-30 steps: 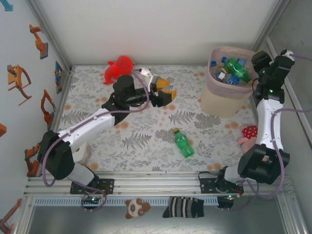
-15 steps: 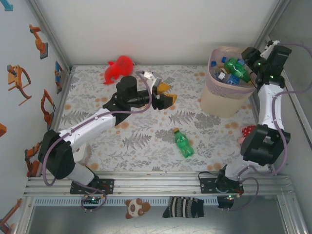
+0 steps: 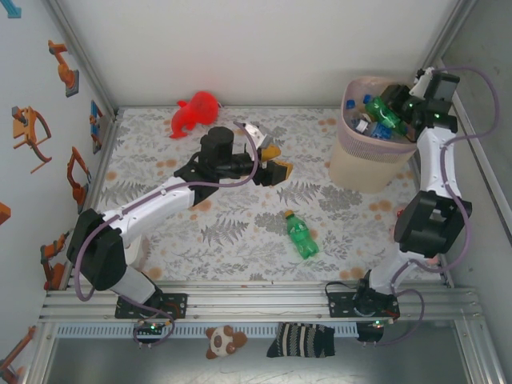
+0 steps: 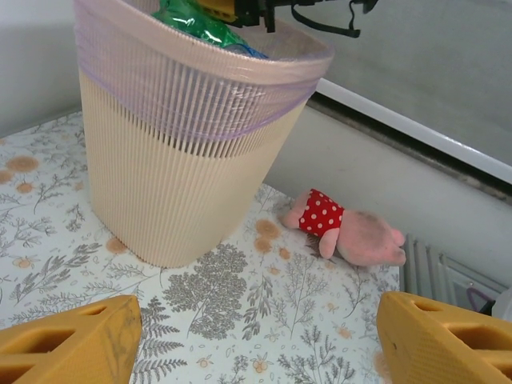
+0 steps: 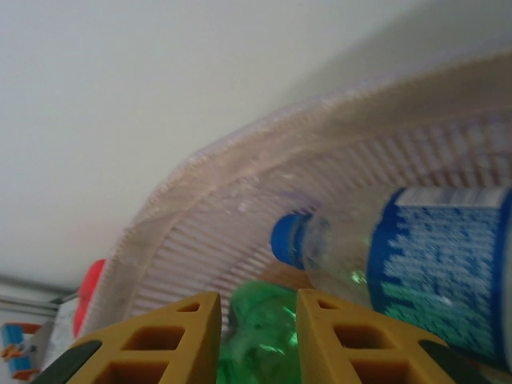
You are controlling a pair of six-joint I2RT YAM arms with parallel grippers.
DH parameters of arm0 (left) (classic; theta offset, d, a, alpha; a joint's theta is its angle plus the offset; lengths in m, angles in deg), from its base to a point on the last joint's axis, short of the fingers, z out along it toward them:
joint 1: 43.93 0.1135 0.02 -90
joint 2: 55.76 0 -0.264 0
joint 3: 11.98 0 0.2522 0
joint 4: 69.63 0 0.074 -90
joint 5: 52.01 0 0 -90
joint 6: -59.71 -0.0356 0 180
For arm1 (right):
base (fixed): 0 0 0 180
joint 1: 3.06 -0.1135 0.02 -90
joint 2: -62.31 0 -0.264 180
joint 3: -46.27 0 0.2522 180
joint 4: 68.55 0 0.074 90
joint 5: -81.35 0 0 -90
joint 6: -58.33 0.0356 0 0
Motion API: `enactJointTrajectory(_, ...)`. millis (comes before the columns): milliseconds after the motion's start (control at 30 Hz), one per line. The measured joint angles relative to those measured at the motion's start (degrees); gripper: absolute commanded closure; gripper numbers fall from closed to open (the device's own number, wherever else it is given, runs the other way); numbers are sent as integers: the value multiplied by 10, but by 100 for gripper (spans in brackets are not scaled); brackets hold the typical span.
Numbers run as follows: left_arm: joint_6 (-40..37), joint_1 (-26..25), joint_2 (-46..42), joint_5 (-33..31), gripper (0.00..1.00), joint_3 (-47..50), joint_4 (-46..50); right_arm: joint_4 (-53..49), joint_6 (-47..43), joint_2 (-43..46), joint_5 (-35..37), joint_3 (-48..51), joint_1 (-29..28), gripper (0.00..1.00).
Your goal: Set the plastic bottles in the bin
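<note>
Reaching over the bin (image 3: 352, 168) at the far right corner of the table (image 3: 144, 152), the right gripper (image 5: 258, 308) hangs at its mouth, just over the heap of bottles (image 3: 382, 116) already inside. Its yellow fingers (image 5: 160, 336) stand close together with only a slim gap between them. Green plastic shows through that gap, and whether the fingers pinch anything cannot be told. A clear bottle (image 5: 400, 264) with a blue cap and label lies on its side just beyond the fingertips, against the bin's ribbed inner wall. The left gripper (image 3: 274, 164) is out over the middle of the table, pointed toward the bin, its fingers spread wide with nothing between them. One green bottle (image 3: 302, 234) lies on its side on the fern-patterned table, near the front, between the two arms and well apart from the bin and both grippers. A red toy (image 3: 194, 112) sits at the back edge, left of centre. A pink toy (image 4: 344, 232) in a red spotted top lies near the foot of the bin, by the right wall.
</note>
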Motion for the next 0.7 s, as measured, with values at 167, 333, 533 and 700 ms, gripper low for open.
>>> enactJointTrajectory(167, -6, -4, 1, 0, 24, -5, 13, -81, -59, 42, 65, 9, 0, 70)
enactJointTrajectory(333, -14, -14, 2, -7, 24, -10, 40, -149, -106, 75, 139, 10, 0, 71)
enactJointTrajectory(533, -21, -33, 4, -33, 25, -16, 90, -184, -130, 117, 185, 19, 0, 71)
enactJointTrajectory(700, 19, -54, 20, -87, 29, -37, 156, -187, -129, 162, 181, 35, -2, 71)
